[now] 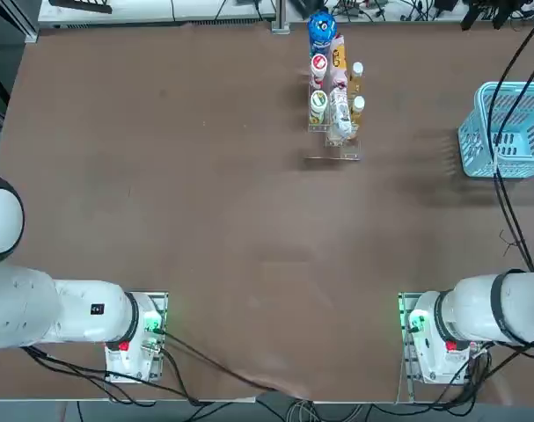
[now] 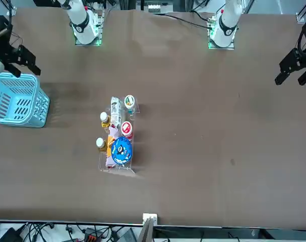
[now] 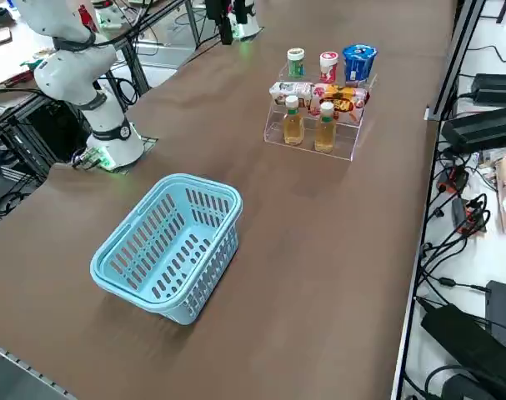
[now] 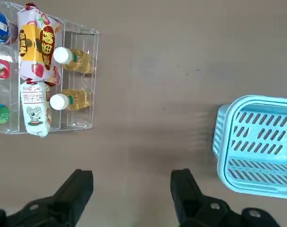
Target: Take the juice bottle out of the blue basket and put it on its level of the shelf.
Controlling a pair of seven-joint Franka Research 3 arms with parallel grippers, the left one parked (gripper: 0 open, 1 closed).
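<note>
Off to one side of my tool [image 4: 133,189] sits the shelf [image 4: 82,125], two amber bottles on its lowest level; the juice bottle [image 4: 72,100] is the one at the shelf's empty end. My tool hangs wide open, holding nothing, above bare worktop [image 4: 152,85]. On its other side stands the blue basket [image 4: 256,144].

White rounded right arm [image 1: 500,308]; green-lit base; black cables; black end effector [image 4: 131,189] fingers
</note>
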